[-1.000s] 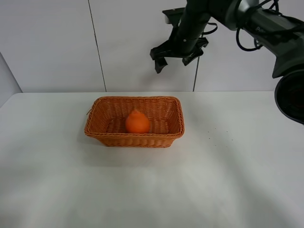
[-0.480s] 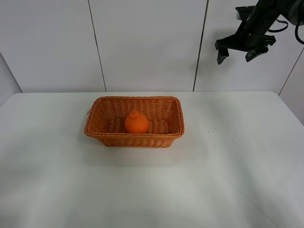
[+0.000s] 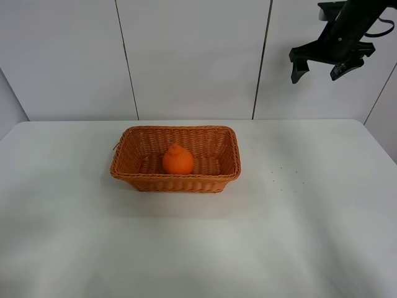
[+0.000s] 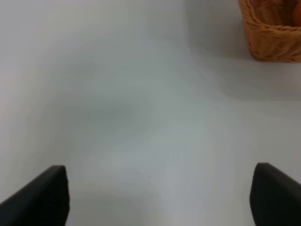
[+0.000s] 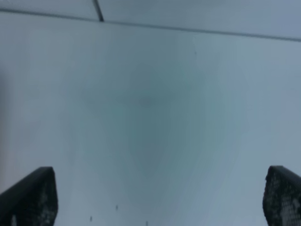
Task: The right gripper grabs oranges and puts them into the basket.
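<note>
White wall panels and a pale tabletop frame the scene. High against the wall, the right pincer hangs with its two black fingers spread wide and nothing between them; its own wrist view shows only bare surface between the fingertips. Well below it and off toward the left arm's side sits the wicker basket, and inside, resting upright on the woven floor near the middle, is the orange, its knobby top pointing up. The left pincer hovers low over the tabletop, fingers also wide apart and holding nothing, with a corner of the basket ahead of it.

With the fruit lying in the basket, the task looks essentially done.

As for handling, the orange is likely moderately heavy for its size, firm but slightly yielding, with a dimpled skin that gives fair grip. Its roundness means it can roll or squirt from a pinch; the best hold is probably across the widest part of the body, below the knob, with gentle pressure.
</note>
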Robot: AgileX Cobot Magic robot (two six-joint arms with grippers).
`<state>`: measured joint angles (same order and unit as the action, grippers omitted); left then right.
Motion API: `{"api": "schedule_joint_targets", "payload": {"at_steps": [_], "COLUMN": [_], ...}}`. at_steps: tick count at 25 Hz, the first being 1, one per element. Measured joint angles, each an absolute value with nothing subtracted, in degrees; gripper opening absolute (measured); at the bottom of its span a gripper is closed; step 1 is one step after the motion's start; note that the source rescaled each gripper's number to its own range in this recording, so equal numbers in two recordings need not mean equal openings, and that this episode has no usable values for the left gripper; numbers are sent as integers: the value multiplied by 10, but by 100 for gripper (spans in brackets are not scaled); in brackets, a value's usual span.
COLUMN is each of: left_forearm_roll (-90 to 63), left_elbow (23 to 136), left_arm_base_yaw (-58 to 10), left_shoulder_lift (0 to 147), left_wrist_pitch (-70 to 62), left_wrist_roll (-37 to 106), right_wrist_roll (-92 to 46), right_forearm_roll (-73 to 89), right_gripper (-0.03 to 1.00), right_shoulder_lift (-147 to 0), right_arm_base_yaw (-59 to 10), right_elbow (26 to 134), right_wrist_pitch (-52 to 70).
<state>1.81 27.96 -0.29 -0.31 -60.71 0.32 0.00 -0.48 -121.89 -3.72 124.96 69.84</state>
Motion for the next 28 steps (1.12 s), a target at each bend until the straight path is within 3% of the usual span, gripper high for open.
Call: {"api": "schedule_joint_targets", "payload": {"at_steps": [6, 20, 28], "left_forearm_roll": [18, 18, 18], "left_elbow": [280, 280, 280], "left_arm_base_yaw": [-3, -3, -3], "left_shoulder_lift": [-3, -3, -3], "left_wrist_pitch": [-607, -607, -607], "left_wrist_roll": [3, 3, 3], "right_wrist_roll": [0, 0, -7], "right_forearm_roll": [0, 5, 6], "right_gripper": [95, 94, 94], "right_shoulder_lift": [-1058, -530, -234], "right_arm_base_yaw": [-37, -37, -37], "right_elbow": [1084, 510, 313], "right_wrist_pitch": [698, 665, 609]}}
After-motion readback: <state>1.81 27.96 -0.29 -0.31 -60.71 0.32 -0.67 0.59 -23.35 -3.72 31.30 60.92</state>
